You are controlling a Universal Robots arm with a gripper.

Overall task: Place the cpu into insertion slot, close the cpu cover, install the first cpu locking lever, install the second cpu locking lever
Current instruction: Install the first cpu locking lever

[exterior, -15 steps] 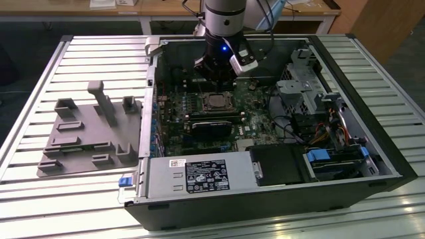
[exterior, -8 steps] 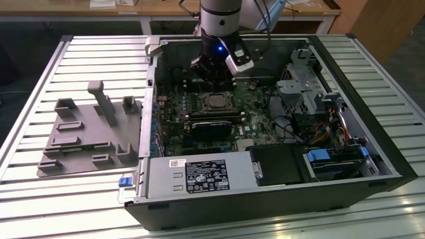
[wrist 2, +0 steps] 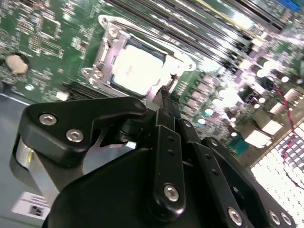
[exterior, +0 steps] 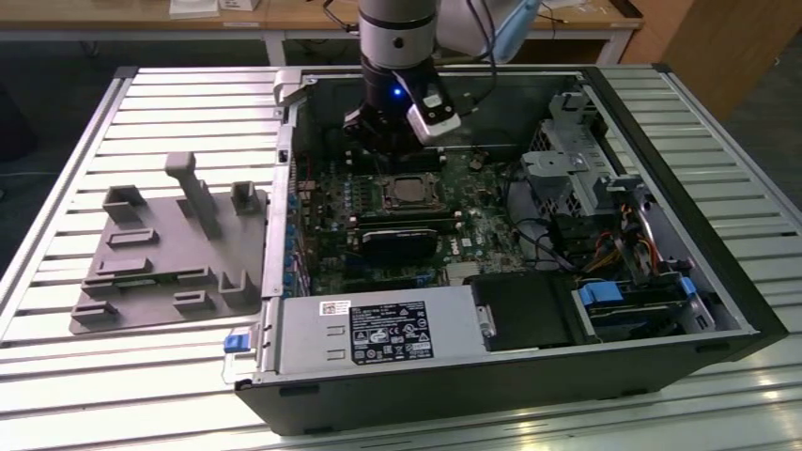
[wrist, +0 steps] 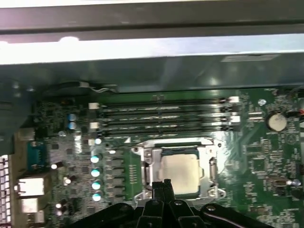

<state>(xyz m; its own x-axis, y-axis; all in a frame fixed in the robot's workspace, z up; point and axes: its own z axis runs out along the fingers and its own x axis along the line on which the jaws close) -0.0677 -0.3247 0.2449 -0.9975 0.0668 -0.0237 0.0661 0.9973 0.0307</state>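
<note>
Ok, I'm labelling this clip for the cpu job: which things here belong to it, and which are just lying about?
Job: cpu, seated on the board; cpu cover, flat around it; gripper, at the cover's edge.
Lying about: grey fixture tray; power supply; memory slots; coin battery.

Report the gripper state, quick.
Gripper: shut, fingertips pressed together at the edge of the cpu cover, nothing visibly held.
</note>
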